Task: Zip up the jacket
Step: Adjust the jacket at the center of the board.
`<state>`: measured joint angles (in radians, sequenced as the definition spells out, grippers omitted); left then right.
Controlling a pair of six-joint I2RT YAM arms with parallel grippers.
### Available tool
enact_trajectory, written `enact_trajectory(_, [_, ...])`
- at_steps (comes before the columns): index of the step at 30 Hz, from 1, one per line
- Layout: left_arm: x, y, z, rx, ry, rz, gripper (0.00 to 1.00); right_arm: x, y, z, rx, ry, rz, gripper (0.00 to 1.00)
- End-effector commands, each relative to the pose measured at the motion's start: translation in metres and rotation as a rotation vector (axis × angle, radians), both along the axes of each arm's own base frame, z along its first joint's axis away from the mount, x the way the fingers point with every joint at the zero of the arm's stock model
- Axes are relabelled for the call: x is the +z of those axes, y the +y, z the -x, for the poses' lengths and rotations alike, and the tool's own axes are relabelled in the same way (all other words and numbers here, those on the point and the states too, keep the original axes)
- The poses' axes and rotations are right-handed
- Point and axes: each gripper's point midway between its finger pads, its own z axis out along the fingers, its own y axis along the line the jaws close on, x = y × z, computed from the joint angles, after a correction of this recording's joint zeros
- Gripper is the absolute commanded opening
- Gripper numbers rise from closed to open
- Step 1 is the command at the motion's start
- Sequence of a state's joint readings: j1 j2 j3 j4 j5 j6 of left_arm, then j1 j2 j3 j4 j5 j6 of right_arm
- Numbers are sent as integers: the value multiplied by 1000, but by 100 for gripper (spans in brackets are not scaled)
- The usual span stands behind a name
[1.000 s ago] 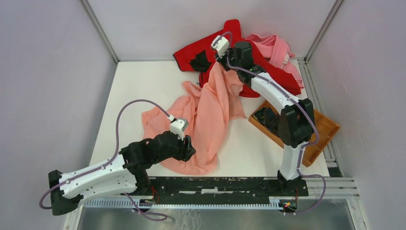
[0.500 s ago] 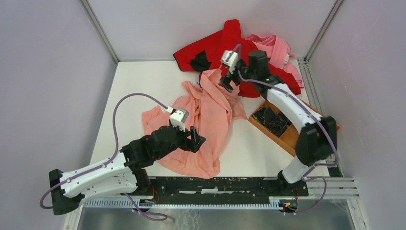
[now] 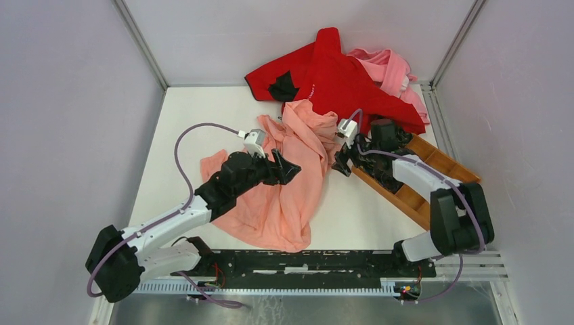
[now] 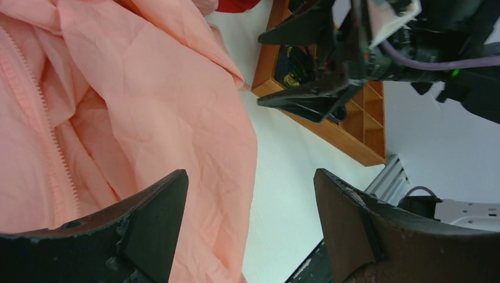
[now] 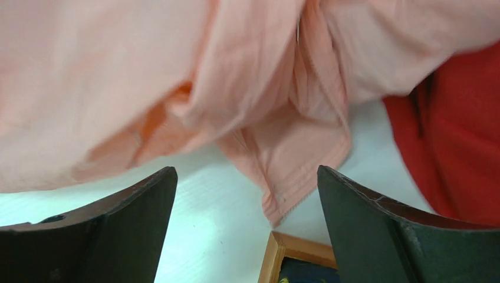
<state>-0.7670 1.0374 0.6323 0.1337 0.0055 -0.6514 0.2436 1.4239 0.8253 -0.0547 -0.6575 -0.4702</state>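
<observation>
Arms bolted at the near edge of a white worktop (image 3: 196,122) reach toward a crumpled salmon-pink jacket (image 3: 284,210), which lies unzipped across the worktop's middle, its nearest fold close to the arms' mounting rail (image 3: 304,261) and its far end touching a bright red garment (image 3: 338,78). The left arm (image 3: 169,222) stretches over the jacket's middle with its jaws spread wide and gripping nothing; from the left wrist, one finger (image 4: 153,224) sits above the pink cloth and the other (image 4: 348,230) above bare worktop, the jacket's right edge falling between them and a line of zipper teeth (image 4: 52,138) running down the fabric off to the left. The right arm (image 3: 423,176) bends in from the other side, its jaws likewise wide apart and empty, just beside the jacket's right edge; the right wrist view shows a hemmed corner (image 5: 283,194) of the jacket lying just beyond the gap between its fingers. A wooden compartment tray (image 3: 413,200) holding dark items sits under the right arm. Farthest back, a paler pink garment (image 3: 392,68) is heaped against the red one by the rear wall.
</observation>
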Motion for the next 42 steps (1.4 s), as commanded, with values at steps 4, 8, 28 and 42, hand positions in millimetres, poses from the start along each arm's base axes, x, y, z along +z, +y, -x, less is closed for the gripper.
enact_trajectory(4, [14,-15,-2,-41,22,147,85,-20,-18,-58,-158,-34,107,81])
enact_trajectory(8, [7,-12,-1,-33,33,137,85,-37,-23,-75,-170,-21,171,72])
enact_trajectory(28, [-15,5,-4,5,58,83,83,-83,-11,-93,-63,19,266,45])
enact_trajectory(42, [-48,-30,-23,-97,121,55,61,-8,-12,-46,18,-35,138,2])
